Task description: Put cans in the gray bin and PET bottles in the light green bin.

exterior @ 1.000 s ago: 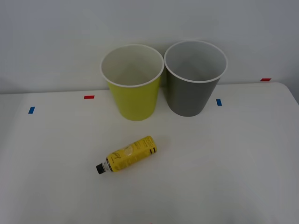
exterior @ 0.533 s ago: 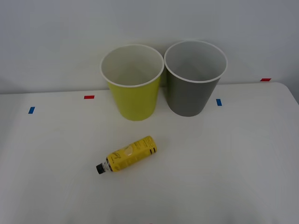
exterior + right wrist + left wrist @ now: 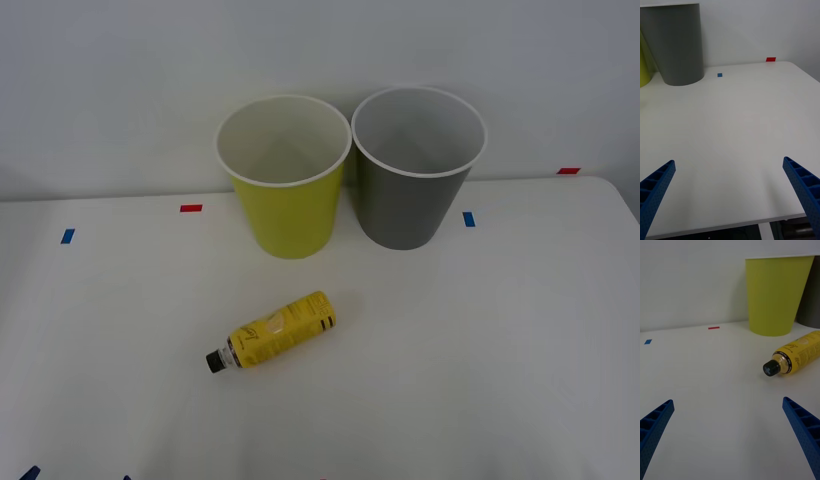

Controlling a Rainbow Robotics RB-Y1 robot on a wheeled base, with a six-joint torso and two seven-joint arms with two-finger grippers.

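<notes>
Both grippers are hanging low over the white table's point(image 3: 480, 350) near edge, the left gripper point(image 3: 728, 438) and right gripper point(image 3: 728, 198) spread wide, grasping nothing. Mid-table the PET bottle point(image 3: 272, 333) is lying on its side. Farther back, the light green bin point(image 3: 285, 200) and gray bin point(image 3: 410, 190) are standing side by side near the pale wall point(image 3: 120, 80), coloured tape marks point(image 3: 190, 208) flanking them.

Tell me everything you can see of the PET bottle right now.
The PET bottle is small, looks plastic, with a yellow label carrying dark print and a black screw cap, which is on. It lies on its side on the white table, cap pointing toward the robot's left and base angled toward the robot's right and slightly back, apart from the light green bin. Only the table touches it; the left gripper is open, short of it.
</notes>
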